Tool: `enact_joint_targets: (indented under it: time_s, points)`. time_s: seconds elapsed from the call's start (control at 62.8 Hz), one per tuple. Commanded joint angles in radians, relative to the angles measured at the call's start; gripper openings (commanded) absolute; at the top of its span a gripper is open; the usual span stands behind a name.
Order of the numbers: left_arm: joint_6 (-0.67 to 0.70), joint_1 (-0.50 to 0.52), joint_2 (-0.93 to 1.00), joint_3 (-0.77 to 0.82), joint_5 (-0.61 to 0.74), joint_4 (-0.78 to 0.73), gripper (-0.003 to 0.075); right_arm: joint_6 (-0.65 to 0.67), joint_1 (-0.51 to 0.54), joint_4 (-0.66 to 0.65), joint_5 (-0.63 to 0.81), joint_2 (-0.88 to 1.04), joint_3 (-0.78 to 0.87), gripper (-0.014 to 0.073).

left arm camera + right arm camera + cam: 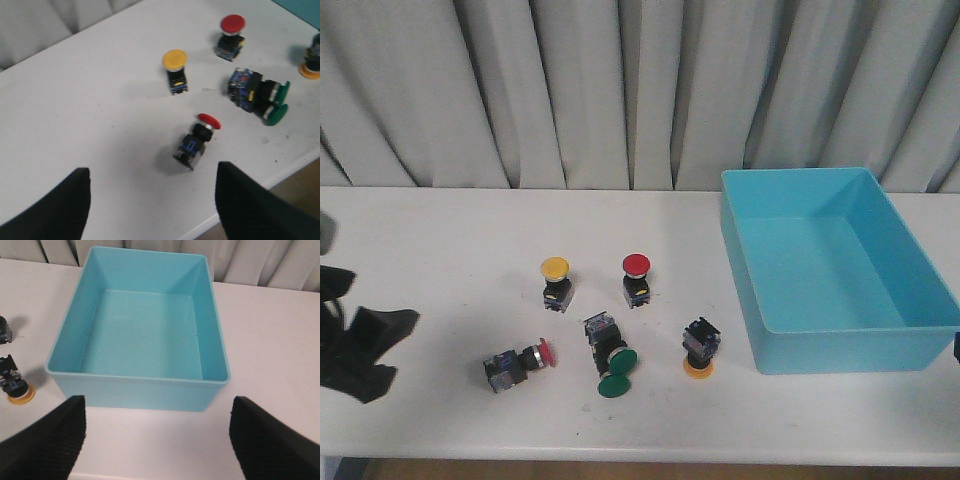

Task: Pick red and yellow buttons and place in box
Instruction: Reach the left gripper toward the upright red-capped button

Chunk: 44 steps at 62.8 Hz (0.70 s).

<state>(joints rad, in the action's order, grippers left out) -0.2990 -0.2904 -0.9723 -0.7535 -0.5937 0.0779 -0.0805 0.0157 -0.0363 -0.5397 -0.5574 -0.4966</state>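
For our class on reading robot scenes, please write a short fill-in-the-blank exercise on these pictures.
1. The turquoise box holds ____ buttons.
2. The yellow button and the red button both stand ____, caps on top.
3. The green button lies between the dark red switch and the ____-capped switch, which stands cap down.

Missing words: no; upright; orange
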Motion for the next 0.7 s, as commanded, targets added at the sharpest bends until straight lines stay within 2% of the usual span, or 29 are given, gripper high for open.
enact_joint_targets:
  time_s: [0.0,0.303,0.43,0.558,0.685]
  points:
    - [-0.042,-0.07,-0.104,-0.093,0.055,0.018,0.0525,-0.009,0.002,0.002,0.062,-0.009,-0.033,0.0582]
    - [-0.08,-0.15,-0.5,-0.369,0.05,0.02,0.0525,-0.009,0.002,0.019,0.061,-0.009,-0.033,0.0582]
    - [-0.116,-0.158,-0.642,-0.505,-0.036,0.037,0.0525,-0.009,0.002,0.019,0.062,-0.009,-0.033,0.0582]
    - [-0.181,-0.158,-0.778,-0.642,-0.124,0.103,0.0525,-0.009,0.002,0.019,0.061,-0.009,-0.033,0.0582]
    - [-0.268,-0.158,-0.883,-0.751,-0.139,0.194,0.0525,-0.009,0.002,0.021,0.06,-0.009,-0.033,0.0582]
